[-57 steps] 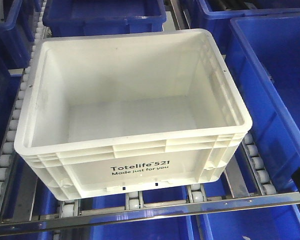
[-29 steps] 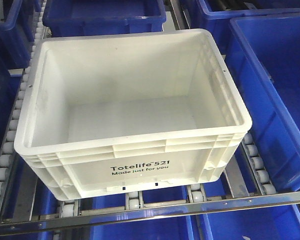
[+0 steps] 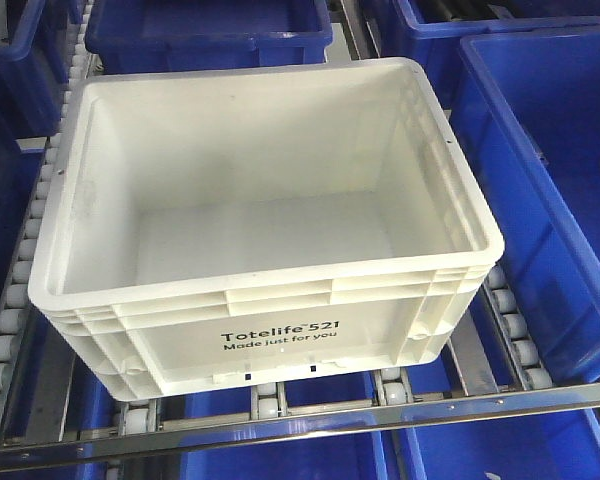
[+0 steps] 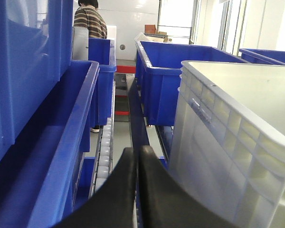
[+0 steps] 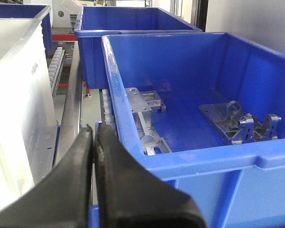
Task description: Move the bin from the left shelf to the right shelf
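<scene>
Bin sits on rollers, narrow gaps to blue bins either side — left gripper and right gripper closed, empty, beside its walls.

Landmark: the bin, on the roller shelf.
Behind it: a tote.
Right of it: a second tote, just beside, with metal brackets inside.
Left of it: a third tote, near.
Left claw: between bin and third tote.
</scene>
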### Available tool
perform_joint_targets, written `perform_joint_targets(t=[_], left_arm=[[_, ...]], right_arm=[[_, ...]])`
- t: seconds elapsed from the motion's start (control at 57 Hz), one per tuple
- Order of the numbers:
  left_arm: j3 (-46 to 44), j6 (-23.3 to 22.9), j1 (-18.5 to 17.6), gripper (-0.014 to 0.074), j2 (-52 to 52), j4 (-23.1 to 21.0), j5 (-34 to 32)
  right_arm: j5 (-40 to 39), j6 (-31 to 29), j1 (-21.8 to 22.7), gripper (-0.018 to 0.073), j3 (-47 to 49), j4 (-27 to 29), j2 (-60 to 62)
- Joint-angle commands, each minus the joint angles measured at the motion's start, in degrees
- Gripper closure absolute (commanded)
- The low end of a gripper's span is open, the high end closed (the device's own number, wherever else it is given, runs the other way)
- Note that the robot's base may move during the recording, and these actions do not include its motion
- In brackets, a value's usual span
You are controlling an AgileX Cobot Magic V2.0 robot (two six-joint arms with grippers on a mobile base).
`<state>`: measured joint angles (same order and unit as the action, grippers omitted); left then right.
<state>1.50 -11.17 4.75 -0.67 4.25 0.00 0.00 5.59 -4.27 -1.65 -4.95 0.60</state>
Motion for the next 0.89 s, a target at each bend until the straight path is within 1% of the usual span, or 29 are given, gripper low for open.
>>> perform_joint_targets(t=[0.0, 0.877], left_arm=[[1.12, -0.50, 0.08, 0.0603, -0.88, -0.08, -4.51], [1.12, -0.50, 0.08, 0.0603, -0.88, -0.08, -4.51]], right_arm=[[-4.86, -0.51, 0.39, 0.0567, -1.09, 0.17, 0.39], [-4.67, -1.06, 0.39, 0.0567, -1.09, 0.17, 0.39]])
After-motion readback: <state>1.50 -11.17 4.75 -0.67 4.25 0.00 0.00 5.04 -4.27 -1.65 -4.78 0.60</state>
